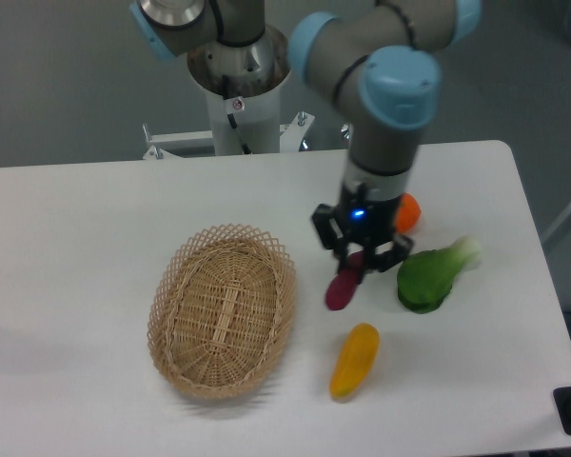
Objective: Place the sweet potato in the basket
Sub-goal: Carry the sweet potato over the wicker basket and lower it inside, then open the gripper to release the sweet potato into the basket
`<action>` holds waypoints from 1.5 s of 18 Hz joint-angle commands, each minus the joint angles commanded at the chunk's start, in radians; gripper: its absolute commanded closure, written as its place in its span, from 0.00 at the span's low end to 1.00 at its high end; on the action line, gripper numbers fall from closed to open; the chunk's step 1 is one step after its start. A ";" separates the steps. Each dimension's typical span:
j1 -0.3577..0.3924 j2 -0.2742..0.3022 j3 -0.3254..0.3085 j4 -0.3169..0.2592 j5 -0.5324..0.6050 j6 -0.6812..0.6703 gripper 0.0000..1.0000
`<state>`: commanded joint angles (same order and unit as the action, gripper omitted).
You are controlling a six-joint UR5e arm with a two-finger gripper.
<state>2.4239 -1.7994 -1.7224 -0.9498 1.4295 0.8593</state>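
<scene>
The arm reaches down over the table, its claw [360, 259] pointing downward, fingers clamped.

Basket [223, 310] sits on left part of table [76, 248]. Gripper [359, 257] hangs just right of it w/ sweet potato [343, 287] between its fingers, above table. Leafy veg [432, 277] right of gripper, round fruit [408, 211] behind, long fruit [354, 360] in front.
</scene>
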 joint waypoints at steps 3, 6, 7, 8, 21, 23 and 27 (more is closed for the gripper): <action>-0.083 -0.012 -0.031 0.054 0.067 -0.066 0.79; -0.158 -0.058 -0.034 0.071 0.132 -0.130 0.79; -0.186 -0.076 -0.034 0.071 0.158 -0.152 0.79; -0.209 -0.084 -0.034 0.071 0.186 -0.172 0.79; -0.310 -0.130 -0.108 0.106 0.253 -0.189 0.78; -0.313 -0.146 -0.109 0.106 0.256 -0.189 0.77; -0.322 -0.149 -0.111 0.106 0.259 -0.187 0.73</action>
<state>2.1016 -1.9482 -1.8331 -0.8437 1.6889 0.6719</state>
